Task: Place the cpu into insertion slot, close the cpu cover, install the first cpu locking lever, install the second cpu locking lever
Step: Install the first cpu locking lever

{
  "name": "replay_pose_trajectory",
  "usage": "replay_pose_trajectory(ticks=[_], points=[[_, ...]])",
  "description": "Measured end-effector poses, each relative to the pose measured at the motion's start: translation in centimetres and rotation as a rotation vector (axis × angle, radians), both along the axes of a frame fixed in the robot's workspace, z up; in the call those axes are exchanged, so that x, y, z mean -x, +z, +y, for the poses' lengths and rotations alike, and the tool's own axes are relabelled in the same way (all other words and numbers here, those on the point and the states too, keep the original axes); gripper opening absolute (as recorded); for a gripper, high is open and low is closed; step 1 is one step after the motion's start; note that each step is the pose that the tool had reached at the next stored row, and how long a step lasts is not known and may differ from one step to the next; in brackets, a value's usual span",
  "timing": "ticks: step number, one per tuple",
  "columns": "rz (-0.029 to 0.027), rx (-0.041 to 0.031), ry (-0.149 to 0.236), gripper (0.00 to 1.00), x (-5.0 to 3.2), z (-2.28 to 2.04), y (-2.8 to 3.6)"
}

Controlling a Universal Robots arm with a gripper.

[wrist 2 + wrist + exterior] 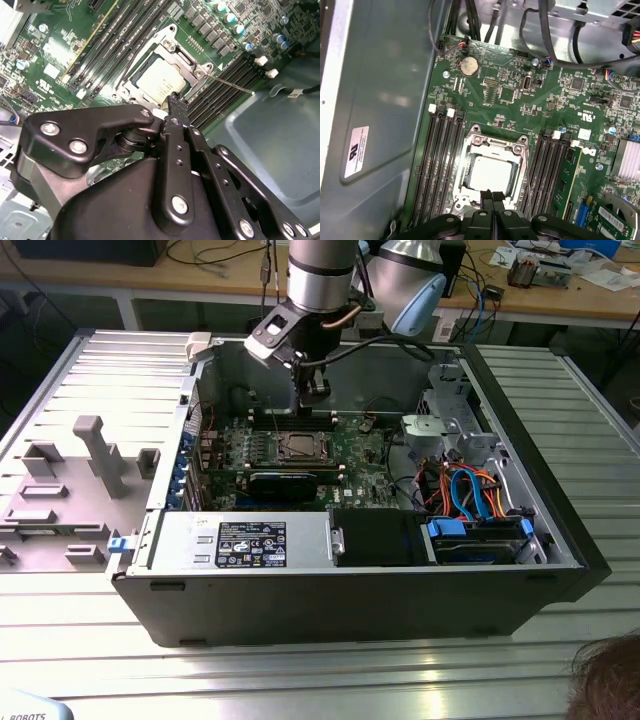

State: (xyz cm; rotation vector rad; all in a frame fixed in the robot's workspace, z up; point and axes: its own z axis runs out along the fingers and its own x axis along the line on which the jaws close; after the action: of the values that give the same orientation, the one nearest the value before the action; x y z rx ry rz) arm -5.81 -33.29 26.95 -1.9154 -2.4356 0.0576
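The hand (pixel 491 196) hangs over the green motherboard (pixel 520 95) inside the open computer case (pixel 380 590), its two black fingertips pressed together with no gap and nothing between them. In both wrist views the tips sit right at one edge of the insertion slot (pixel 492 170), and whether they touch the metal there cannot be told.

The cpu (pixel 490 172) lies flat in that slot, its pale silver top showing through the square window of the cpu cover (pixel 494 145), which lies down around it. In the second wrist view the cpu (pixel 159 80) is partly hidden by the hand's fingertip (pixel 175 102), and a thin wire locking lever (pixel 230 84) slants away from the slot's corner across the black memory slots (pixel 220 90); its far end is hard to follow. Whether it is latched cannot be made out.

In the exterior view the hand (pixel 316 392) hovers just above the slot (pixel 300 447), near the case's back wall. The case rests on a ribbed metal surface (pixel 300 680), cut off at every edge but the far one.
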Motion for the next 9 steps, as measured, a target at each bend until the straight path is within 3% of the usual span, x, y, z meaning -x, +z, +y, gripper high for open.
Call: replay_pose_trajectory(ticks=[9], points=[[0.0, 0.0, 0.139, 0.11, -0.01, 0.0, 0.0]])
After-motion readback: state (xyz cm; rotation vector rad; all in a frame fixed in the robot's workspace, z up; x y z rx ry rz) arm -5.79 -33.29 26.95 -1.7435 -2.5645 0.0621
